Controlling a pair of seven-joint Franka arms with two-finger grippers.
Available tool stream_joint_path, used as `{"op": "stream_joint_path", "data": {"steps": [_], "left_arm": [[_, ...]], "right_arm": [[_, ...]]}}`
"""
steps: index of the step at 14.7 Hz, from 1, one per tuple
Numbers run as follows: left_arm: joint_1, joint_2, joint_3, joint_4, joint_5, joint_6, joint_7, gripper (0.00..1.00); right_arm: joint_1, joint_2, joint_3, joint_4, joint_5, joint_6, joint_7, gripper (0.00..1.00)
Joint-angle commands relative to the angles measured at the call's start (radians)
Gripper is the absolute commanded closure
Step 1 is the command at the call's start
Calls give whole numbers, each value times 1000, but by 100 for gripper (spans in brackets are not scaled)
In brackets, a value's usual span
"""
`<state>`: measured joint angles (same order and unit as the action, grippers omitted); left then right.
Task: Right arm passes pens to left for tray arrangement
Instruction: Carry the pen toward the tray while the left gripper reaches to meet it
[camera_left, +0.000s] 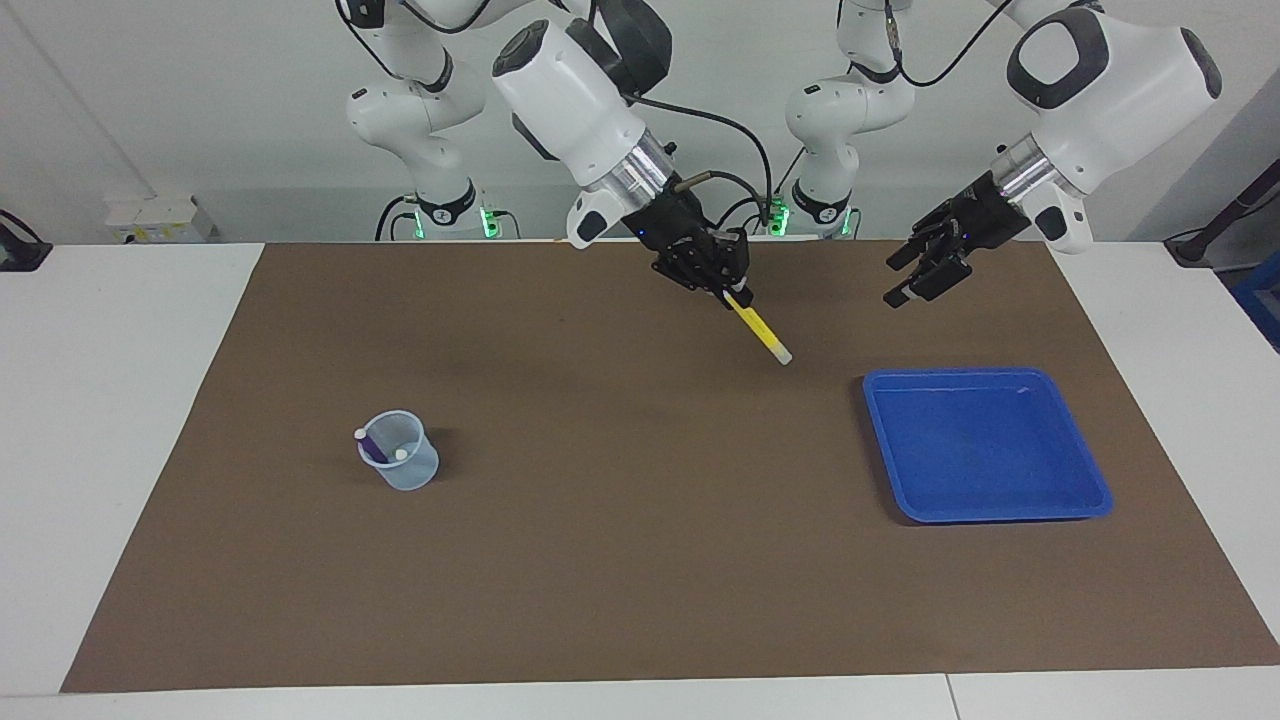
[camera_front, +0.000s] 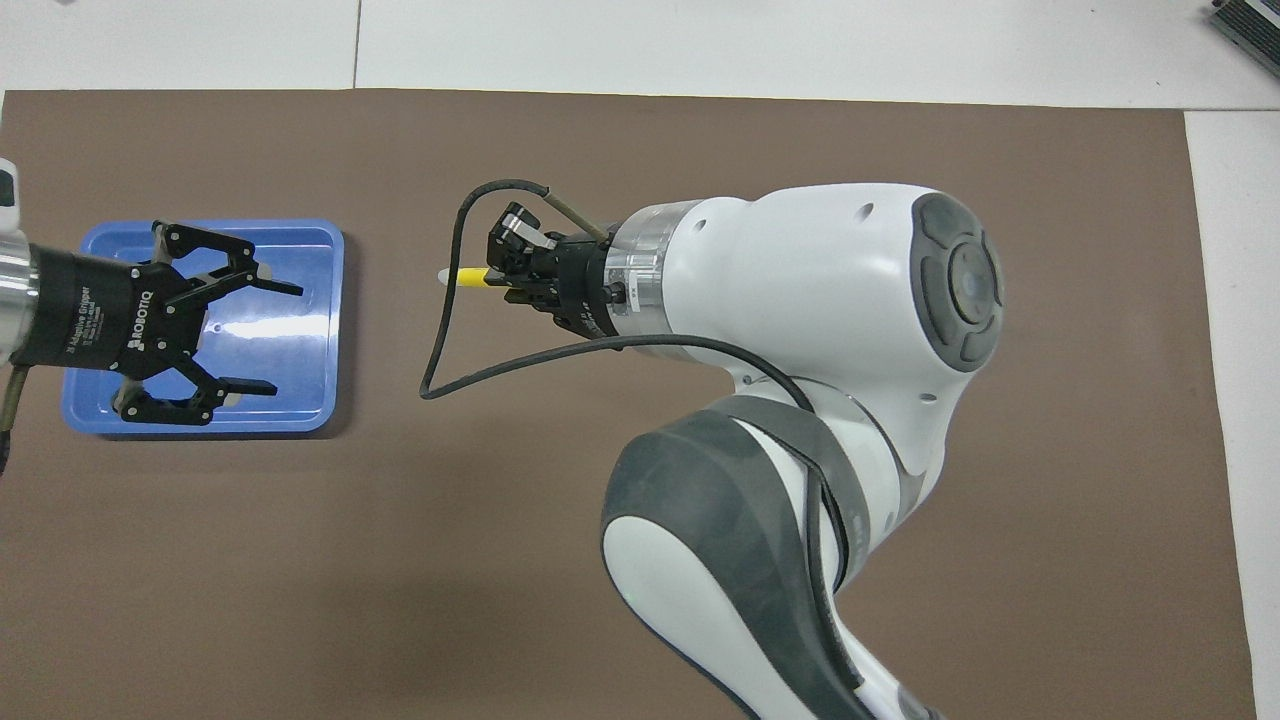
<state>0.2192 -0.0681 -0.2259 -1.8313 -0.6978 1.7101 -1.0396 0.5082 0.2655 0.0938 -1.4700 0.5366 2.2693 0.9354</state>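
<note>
Step in hand: the hand-over of the first pen. The right arm's black two-finger gripper (camera_left: 733, 292), clamped on the slim yellow marker pen with a pale cap (camera_left: 762, 333), holds it slanted, cap down, in the air over the middle of the brown mat (camera_left: 620, 560). The left arm's black gripper (camera_left: 915, 275), fingers spread wide and empty, hangs in the air by the tray. Next move, as I judge it: left fingers close on the free capped end before the right lets go. Shallow square bright blue plastic tray (camera_left: 1090, 500): empty, toward the left arm's end of the table. Small clear plastic cup (camera_left: 400, 465): toward the right arm's end, purple pen (camera_left: 370, 445) inside. Surround: white table (camera_left: 120, 400), pale wall.
</note>
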Motion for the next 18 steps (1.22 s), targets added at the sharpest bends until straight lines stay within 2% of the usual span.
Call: {"op": "stream_joint_path", "data": {"steps": [1, 4, 9, 14, 18], "left_arm": [[5, -38, 0, -46, -83, 25, -49, 12], [0, -32, -1, -46, -201, 25, -219, 12], [-29, -30, -10, -52, -206, 121, -287, 13], [-127, -35, -10, -114, -206, 268, -293, 16], [-141, -26, -12, -117, -207, 295, -303, 19]], "right_arm": [[7, 34, -5, 50, 25, -22, 17, 100], [21, 56, 1, 79, 23, -22, 89, 100], [20, 61, 1, 92, 25, -37, 102, 100], [21, 60, 1, 94, 23, -65, 102, 100], [21, 58, 1, 93, 26, -65, 102, 100]]}}
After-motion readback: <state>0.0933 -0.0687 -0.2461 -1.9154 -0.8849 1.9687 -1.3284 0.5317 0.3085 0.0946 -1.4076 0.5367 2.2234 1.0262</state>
